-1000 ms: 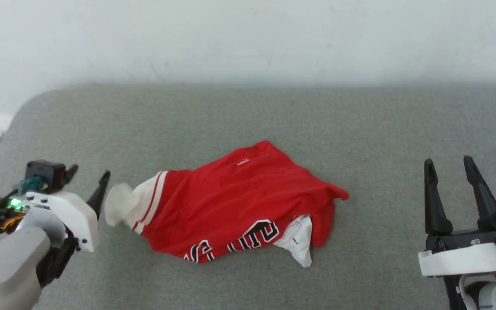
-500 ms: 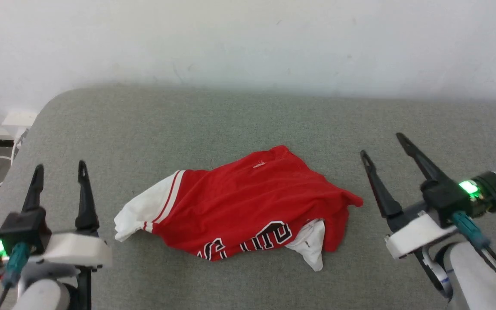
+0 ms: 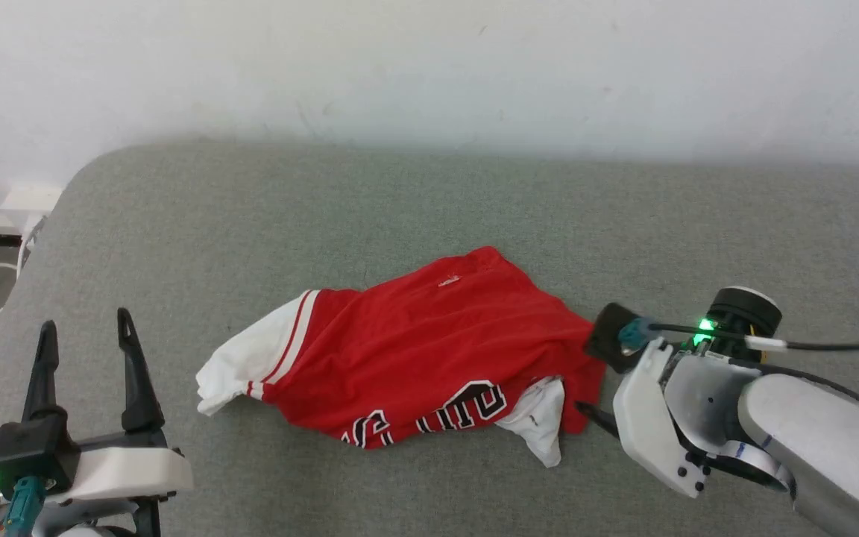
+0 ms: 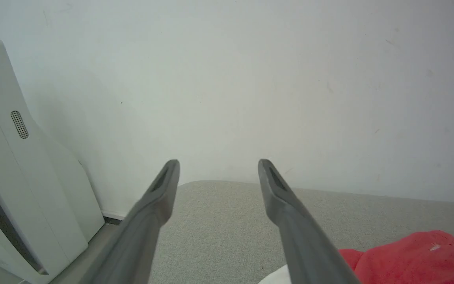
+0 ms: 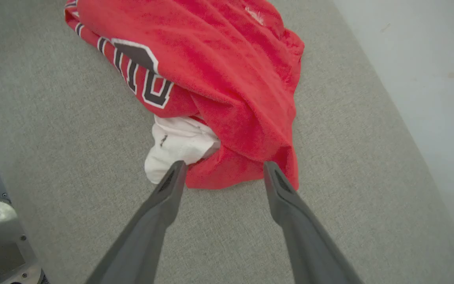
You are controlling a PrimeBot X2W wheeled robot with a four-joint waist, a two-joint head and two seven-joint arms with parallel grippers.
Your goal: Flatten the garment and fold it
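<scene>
Raised beside the garment, right gripper spread, not touching it, left gripper well clear, apart.

The garment lies bunched, so its black lettering is folded under along the near edge and cannot be read whole, one white sleeve is mostly tucked beneath the red cloth, and the small white mark is too small to make out. The right gripper has its fingers largely hidden behind its own white housing in the head view, and in the left wrist view the garment is cut off by the lower right corner
</scene>
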